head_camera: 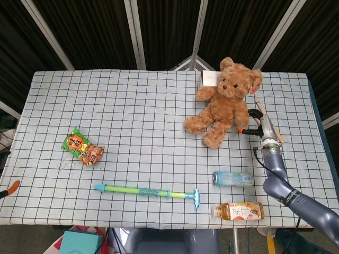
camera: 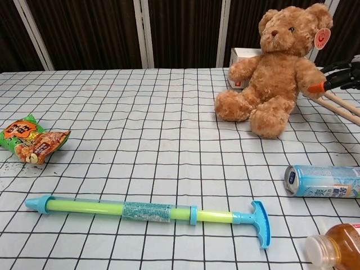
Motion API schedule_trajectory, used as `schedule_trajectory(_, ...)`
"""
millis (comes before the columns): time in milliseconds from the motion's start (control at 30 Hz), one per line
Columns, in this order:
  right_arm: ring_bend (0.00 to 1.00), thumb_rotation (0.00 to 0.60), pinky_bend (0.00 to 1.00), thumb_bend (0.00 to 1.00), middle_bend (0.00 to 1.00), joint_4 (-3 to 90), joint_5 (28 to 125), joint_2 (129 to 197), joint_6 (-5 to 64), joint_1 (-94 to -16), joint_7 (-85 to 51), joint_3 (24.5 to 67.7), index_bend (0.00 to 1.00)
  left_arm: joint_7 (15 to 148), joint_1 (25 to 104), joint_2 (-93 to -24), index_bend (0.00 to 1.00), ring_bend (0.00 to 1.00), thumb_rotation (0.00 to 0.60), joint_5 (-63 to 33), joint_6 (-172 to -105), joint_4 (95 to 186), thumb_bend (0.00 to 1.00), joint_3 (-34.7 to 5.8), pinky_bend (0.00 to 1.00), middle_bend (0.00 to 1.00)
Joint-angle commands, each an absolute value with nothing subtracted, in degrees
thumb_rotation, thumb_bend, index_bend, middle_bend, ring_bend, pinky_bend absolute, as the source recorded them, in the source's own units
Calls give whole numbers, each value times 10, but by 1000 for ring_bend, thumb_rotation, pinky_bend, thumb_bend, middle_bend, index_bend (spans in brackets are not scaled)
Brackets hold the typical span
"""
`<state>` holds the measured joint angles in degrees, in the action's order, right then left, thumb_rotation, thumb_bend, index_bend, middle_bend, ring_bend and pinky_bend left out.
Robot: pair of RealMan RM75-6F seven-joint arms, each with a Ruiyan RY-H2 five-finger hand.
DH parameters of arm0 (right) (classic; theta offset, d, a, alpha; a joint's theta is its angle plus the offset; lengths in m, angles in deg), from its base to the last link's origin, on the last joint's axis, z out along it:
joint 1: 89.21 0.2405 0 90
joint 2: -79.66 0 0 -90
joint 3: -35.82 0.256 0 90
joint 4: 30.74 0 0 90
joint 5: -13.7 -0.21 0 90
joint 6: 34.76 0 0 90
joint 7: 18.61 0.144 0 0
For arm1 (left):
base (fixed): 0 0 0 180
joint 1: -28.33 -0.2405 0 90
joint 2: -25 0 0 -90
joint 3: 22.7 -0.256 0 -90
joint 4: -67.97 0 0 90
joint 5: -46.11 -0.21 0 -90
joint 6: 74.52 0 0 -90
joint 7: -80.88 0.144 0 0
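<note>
The teddy bear [head_camera: 224, 103] sits upright on the table [head_camera: 132, 111], not lifted, just left of the right hand [head_camera: 255, 123], whose orange-tipped fingers [camera: 316, 87] are spread, hold nothing and reach its side, touching or nearly so. No grip is made yet, so the grasp is, I judge, only beginning. Wooden sticks [camera: 343, 107] lie under that hand, a lying can [head_camera: 233, 178] and a tea bottle [head_camera: 239, 211] nearer the robot; the left hand [head_camera: 9, 188] shows only a fingertip, state unclear.

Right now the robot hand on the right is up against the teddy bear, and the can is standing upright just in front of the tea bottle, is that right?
Not quite. The can is lying on its side, not standing; the head view shows it flat on the cloth just beyond the tea bottle. The rest holds: the right robot hand is at the teddy bear, its orange fingertip against the bear's side.
</note>
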<state>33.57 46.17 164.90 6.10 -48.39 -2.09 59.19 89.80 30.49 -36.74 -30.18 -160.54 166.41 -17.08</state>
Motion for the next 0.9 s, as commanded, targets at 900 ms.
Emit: schedule_trajectory(900, 370, 600, 0, 354, 566, 163, 465, 1729, 4, -447, -50, 638, 601, 932, 302, -380, 182, 0, 600, -289, -1616, 1667, 310, -171, 118, 0)
